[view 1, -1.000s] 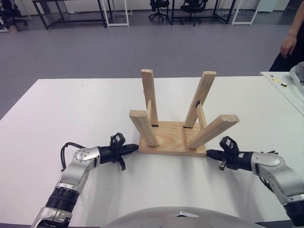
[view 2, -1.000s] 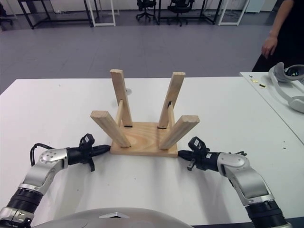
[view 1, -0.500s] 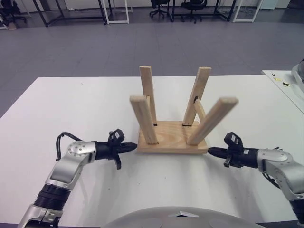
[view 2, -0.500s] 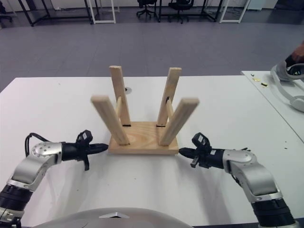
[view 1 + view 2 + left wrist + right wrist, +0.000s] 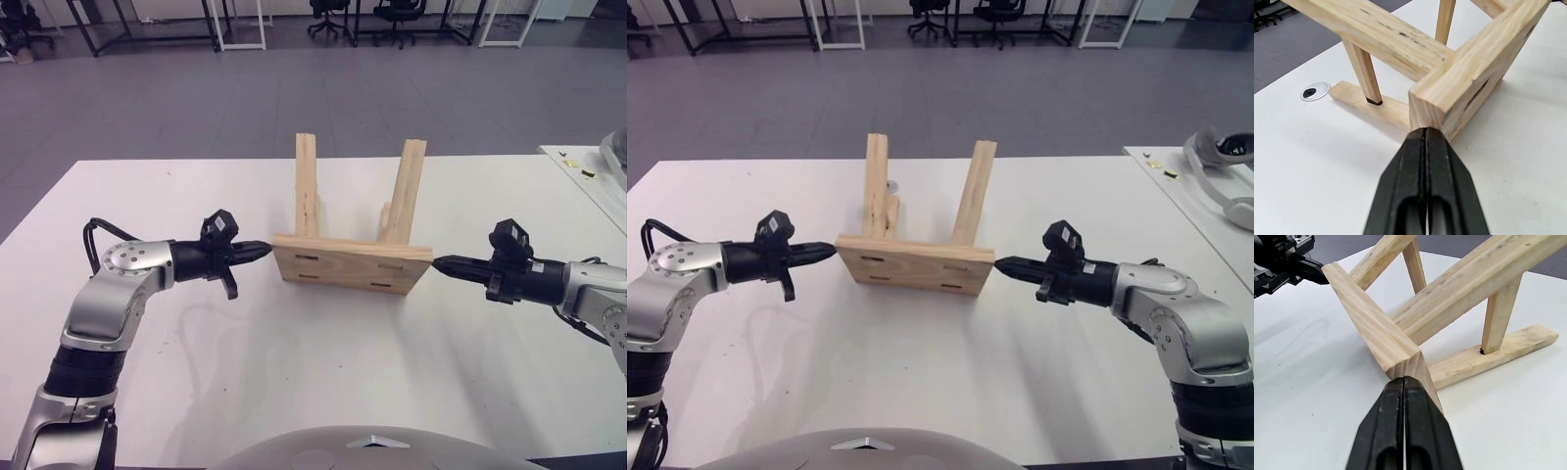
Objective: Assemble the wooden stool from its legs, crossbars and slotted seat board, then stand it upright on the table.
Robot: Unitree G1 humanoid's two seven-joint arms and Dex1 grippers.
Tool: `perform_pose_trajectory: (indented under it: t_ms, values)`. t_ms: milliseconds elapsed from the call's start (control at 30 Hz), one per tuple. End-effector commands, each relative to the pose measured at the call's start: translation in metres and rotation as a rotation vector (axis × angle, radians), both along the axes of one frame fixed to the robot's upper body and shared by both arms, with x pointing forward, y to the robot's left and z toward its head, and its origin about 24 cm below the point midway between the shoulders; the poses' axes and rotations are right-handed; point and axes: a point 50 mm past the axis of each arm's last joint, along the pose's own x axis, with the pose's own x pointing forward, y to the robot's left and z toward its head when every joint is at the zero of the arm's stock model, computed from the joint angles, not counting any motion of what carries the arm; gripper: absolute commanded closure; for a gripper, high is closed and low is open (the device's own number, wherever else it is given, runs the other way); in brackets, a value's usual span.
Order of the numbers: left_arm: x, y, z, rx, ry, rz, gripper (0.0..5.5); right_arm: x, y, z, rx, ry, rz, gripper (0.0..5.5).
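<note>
Now pinched end to end: the stool (image 5: 353,235) lies on its side mid-table (image 5: 294,382).
Your left gripper (image 5: 257,250) and right gripper (image 5: 443,263) are both closed to a point, clasping nothing. Each tip presses one end of the single seat board (image 5: 351,268), whose long axis runs left to right between them — neither arm is nearer. Two legs (image 5: 306,186) show behind it, pointing toward the far edge. Standing it up likely means rolling it about that axis.

The pale wooden stool (image 5: 916,266) is tipped on its side, its seat board (image 5: 353,266) pressed between the left gripper (image 5: 263,249) and the right gripper (image 5: 437,261), legs (image 5: 405,191) pointing away.
</note>
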Motion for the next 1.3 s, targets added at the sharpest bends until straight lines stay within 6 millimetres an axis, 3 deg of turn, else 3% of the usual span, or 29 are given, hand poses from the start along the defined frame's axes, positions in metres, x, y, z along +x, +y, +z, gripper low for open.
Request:
perform_pose_trajectory:
  t_ms: [33,133,367,500,600,833,1100,1233,1300]
  values:
    - [-0.008,-0.035,0.022,-0.237,-0.022,-0.216,5.47,0.016,0.013,0.006,0.122,0.019,-0.011,5.5]
    - [-0.003,-0.019,0.012,-0.202,0.06,-0.183,5.23,0.014,0.003,0.002,0.107,0.056,-0.026,5.2]
    - [0.014,0.025,-0.017,-0.034,0.111,-0.091,4.11,0.03,-0.012,0.005,-0.029,0.043,0.047,4.02]
    - [0.015,0.031,-0.041,0.163,0.099,-0.194,3.37,0.046,-0.023,0.005,-0.251,-0.001,0.135,3.24]
    - [0.031,0.031,-0.046,0.246,-0.005,-0.233,2.86,0.056,-0.023,0.0,-0.369,-0.027,0.221,2.77]
    - [0.052,0.013,-0.035,0.093,-0.134,-0.256,2.86,0.064,-0.004,-0.006,-0.334,-0.019,0.382,2.77]
    - [0.033,0.011,-0.043,0.081,0.042,-0.413,2.86,0.075,0.011,-0.002,-0.264,-0.062,0.412,2.77]
    - [0.028,0.009,-0.044,0.077,0.062,-0.439,2.84,0.073,0.012,-0.003,-0.223,-0.044,0.425,3.63]
    - [0.028,0.004,-0.042,0.055,0.024,-0.433,2.84,0.071,0.013,-0.004,-0.216,-0.04,0.43,3.72]
